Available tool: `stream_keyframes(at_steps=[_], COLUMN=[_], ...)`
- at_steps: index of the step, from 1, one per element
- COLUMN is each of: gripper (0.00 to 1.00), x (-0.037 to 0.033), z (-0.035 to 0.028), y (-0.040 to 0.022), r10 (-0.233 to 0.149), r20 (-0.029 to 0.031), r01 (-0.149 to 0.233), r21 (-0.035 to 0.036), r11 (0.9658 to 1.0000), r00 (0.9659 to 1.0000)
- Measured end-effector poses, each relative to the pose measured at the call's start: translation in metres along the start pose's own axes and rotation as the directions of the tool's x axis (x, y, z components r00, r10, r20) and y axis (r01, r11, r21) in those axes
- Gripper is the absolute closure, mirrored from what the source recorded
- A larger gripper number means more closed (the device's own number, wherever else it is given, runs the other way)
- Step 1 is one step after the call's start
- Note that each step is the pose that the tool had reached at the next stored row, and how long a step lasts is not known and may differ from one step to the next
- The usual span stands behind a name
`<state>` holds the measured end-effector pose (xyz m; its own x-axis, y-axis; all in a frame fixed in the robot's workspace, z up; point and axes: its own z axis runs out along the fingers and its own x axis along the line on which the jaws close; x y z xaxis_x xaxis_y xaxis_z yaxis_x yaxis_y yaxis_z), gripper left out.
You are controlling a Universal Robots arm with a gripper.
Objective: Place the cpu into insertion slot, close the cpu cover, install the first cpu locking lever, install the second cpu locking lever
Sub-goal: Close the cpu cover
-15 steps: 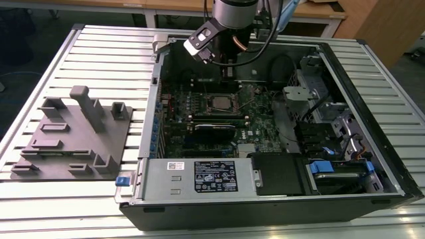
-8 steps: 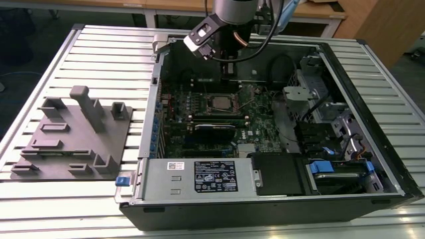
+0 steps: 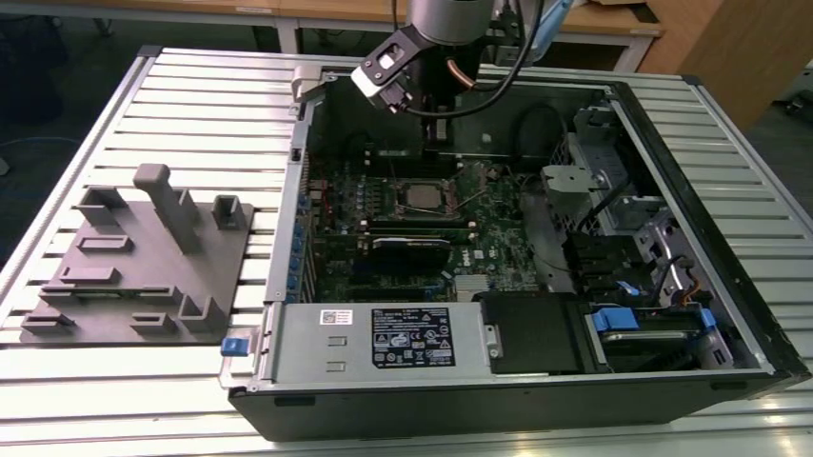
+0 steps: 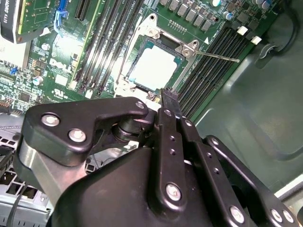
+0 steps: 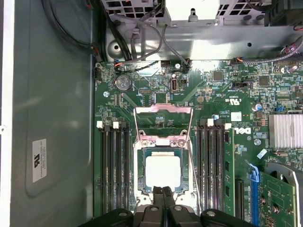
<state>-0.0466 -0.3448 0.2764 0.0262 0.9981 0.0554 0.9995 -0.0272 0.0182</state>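
Observation:
The cpu (image 5: 163,171) lies flat in the insertion slot (image 5: 140,189), its pale silver top facing up; it also shows in the second wrist view (image 4: 154,68) and the exterior view (image 3: 418,195). The cpu cover (image 5: 163,141) is a silvery frame swung open, away from the chip's top. A thin lever rod (image 4: 218,56) sticks out away from the socket's side. My gripper (image 5: 163,191) hangs just above the socket's edge, shut, with nothing between the black fingers (image 4: 169,106). In the exterior view the gripper (image 3: 439,133) stands over the board's far part.
Long black memory slots (image 5: 113,165) flank the socket on both sides. A black card (image 3: 413,249) and the power supply (image 3: 381,333) lie nearer in the case. A grey fixture plate (image 3: 140,257) stands on the table at the exterior view's left. Case walls (image 3: 686,190) enclose the board.

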Motion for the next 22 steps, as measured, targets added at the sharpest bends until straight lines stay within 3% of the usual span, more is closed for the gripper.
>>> stream_keyframes(at_steps=[22], gripper=[0.89], x=[0.0002], z=[0.0001], y=[0.0069], r10=[0.0], r20=[0.0], r01=[0.0], r21=[0.0], r11=[1.0], r00=[1.0])
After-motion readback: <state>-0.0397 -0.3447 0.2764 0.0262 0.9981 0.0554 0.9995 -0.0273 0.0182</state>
